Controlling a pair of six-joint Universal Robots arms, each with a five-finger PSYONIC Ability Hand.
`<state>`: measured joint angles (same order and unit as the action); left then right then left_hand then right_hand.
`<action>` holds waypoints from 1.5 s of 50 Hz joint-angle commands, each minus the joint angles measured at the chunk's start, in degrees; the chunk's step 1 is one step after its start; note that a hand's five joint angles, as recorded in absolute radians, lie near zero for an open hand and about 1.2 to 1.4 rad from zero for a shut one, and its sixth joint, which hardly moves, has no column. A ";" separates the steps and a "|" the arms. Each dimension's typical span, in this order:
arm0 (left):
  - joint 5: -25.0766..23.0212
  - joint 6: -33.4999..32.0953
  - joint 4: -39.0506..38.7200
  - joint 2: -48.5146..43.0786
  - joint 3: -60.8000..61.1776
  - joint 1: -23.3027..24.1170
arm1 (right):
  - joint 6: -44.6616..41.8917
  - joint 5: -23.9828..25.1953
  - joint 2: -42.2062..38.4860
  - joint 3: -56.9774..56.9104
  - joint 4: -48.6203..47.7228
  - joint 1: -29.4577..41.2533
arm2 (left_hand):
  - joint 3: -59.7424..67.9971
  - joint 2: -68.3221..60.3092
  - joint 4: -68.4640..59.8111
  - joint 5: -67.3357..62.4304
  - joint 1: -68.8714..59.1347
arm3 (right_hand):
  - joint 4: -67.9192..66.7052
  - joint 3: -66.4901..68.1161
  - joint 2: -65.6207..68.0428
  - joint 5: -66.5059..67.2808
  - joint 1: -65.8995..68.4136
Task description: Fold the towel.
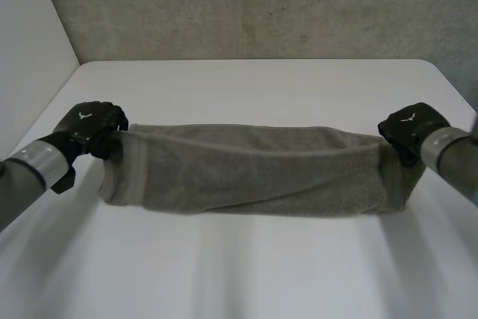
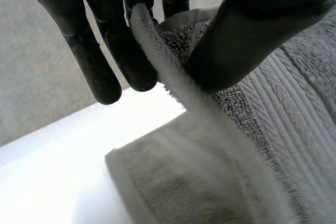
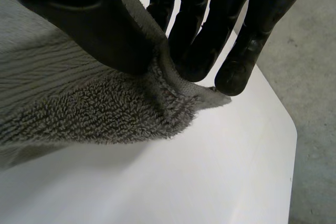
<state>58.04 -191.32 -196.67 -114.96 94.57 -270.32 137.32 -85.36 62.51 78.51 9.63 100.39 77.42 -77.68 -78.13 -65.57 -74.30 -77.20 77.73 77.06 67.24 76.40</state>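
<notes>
Pinching towel (image 1: 254, 173) ends: left hand (image 1: 93, 126), right hand (image 1: 407, 128).

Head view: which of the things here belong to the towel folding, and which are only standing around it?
Part of the job:
towel, stretched between the two hands
left hand, pinching one end of it
right hand, pinching the other end

Not part of the job:
table, white, under the towel
wall, grey, behind the table

No text, label or number is legible.
</notes>
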 commanded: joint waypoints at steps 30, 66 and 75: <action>8.85 0.33 -0.20 -28.92 -33.49 5.41 | 5.32 -8.95 -27.35 -29.99 -8.93 6.13 | -6.39 6.65 7.10 4.54 3.27 | 2.85 -3.39 -2.72 -2.90 -2.06; 10.51 8.94 0.59 4.91 -1.51 3.92 | 10.25 -3.85 11.94 9.09 -4.88 6.13 | -61.15 61.41 61.86 59.30 58.03 | 60.26 -60.80 -60.13 -60.31 -59.47; 11.83 8.94 0.41 3.86 2.55 4.80 | 9.98 -3.85 9.58 18.87 -9.97 1.22 | -61.32 61.58 62.03 59.47 58.20 | 54.50 -55.04 -54.37 -54.55 -53.71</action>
<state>68.79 -182.37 -196.19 -110.03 95.35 -266.19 147.34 -89.10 74.47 92.36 3.73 105.34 17.34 -16.98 -17.74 -5.67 -16.97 -20.58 20.44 19.21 11.67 20.58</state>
